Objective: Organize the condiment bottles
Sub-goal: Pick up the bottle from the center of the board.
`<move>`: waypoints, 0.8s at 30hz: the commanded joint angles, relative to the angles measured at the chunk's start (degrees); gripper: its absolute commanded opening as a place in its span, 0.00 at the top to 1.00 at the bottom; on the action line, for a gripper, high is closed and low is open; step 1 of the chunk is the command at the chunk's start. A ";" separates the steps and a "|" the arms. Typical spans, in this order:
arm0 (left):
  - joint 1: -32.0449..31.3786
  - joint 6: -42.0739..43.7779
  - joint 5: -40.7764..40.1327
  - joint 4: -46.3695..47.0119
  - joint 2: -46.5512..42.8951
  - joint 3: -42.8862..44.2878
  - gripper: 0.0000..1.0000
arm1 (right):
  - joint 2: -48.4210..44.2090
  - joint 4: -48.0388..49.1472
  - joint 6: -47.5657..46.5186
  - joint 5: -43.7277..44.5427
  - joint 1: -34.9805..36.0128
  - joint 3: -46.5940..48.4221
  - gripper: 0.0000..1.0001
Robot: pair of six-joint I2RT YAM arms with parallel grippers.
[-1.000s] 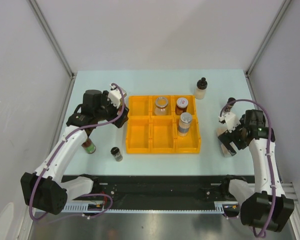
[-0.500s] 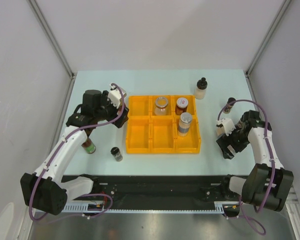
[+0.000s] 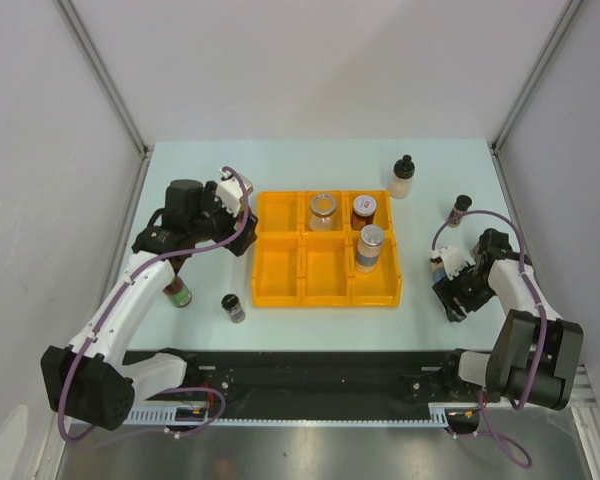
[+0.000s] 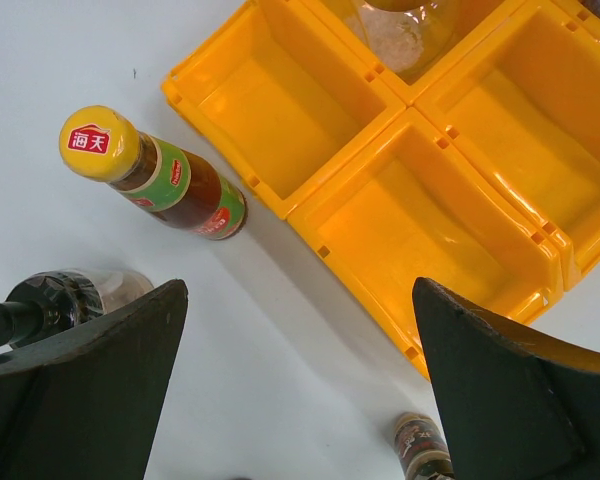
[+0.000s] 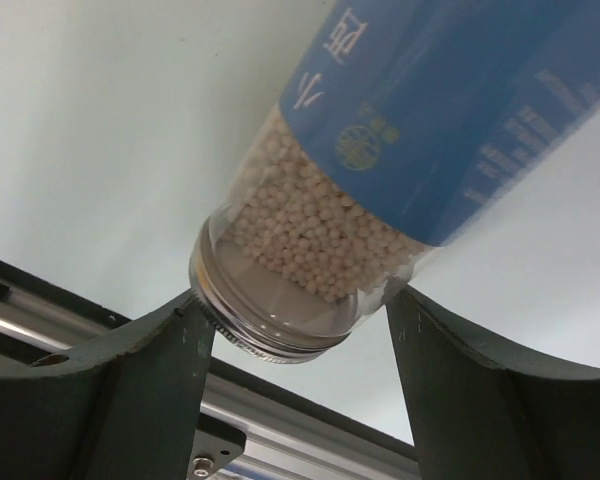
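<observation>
My right gripper [image 3: 448,283] [image 5: 295,345] is shut on a blue-labelled shaker [image 5: 420,130] full of white beads, held tilted at its silver-lidded end just right of the yellow tray [image 3: 280,275]. My left gripper [image 3: 238,235] [image 4: 300,400] is open and empty, hovering over the table by the tray's left edge [image 4: 310,215]. In the left wrist view, a yellow-capped red/green-labelled sauce bottle [image 4: 155,178], a black-capped bottle [image 4: 55,300] and a small jar [image 4: 423,450] stand on the table. The tray holds a clear jar [image 3: 323,210], a brown jar [image 3: 364,211] and a silver-lidded jar [image 3: 369,247].
A cream bottle with a black cap [image 3: 403,178] and a small dark bottle [image 3: 461,209] stand at the back right. A sauce bottle [image 3: 180,291] and a black-capped jar [image 3: 234,307] stand front left. The tray's three left compartments [image 3: 278,213] hold nothing.
My right arm has folded inward and its gripper has shifted slightly left and toward the front, down to the shaker. The left arm has not moved.
</observation>
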 commanded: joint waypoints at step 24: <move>0.48 -0.70 1.93 0.28 -0.30 0.34 0.00 | 2.45 8.31 13.41 -1.63 1.43 1.63 0.02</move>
